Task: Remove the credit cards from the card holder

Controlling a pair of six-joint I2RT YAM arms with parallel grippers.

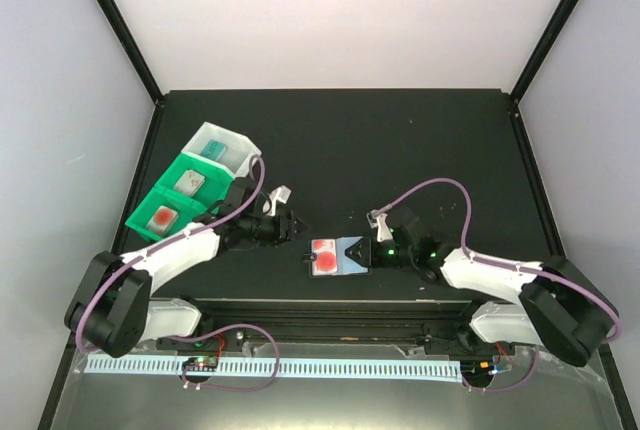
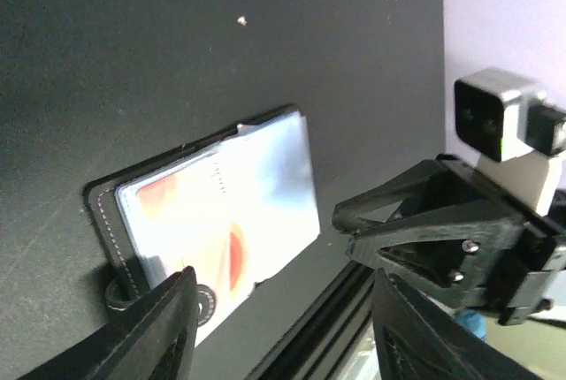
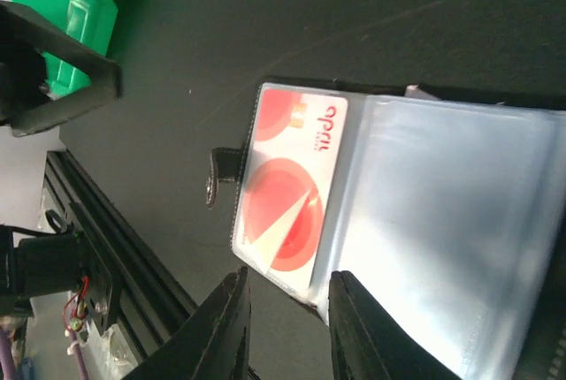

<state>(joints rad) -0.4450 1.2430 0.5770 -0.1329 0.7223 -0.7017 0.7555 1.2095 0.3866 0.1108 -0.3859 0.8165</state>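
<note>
The card holder (image 1: 337, 257) lies open on the black table, a black wallet with pale blue clear pockets (image 3: 442, 239). A card with a red round mark (image 3: 292, 190) sits in its left pocket (image 1: 323, 255). In the left wrist view the holder (image 2: 221, 208) shows washed out. My left gripper (image 1: 298, 232) is open and empty, just left of and behind the holder; its gap (image 2: 283, 336) is over bare table. My right gripper (image 1: 368, 253) is open at the holder's right side; its fingers (image 3: 285, 331) hang above the right pocket, next to the red card's pocket.
A green bin (image 1: 150, 200) at the left holds a pale card (image 1: 188, 182) and a red-marked card (image 1: 163, 217). A white bin (image 1: 238, 140) behind it holds a teal card (image 1: 215, 150). A black rail (image 1: 330, 310) runs along the near table edge.
</note>
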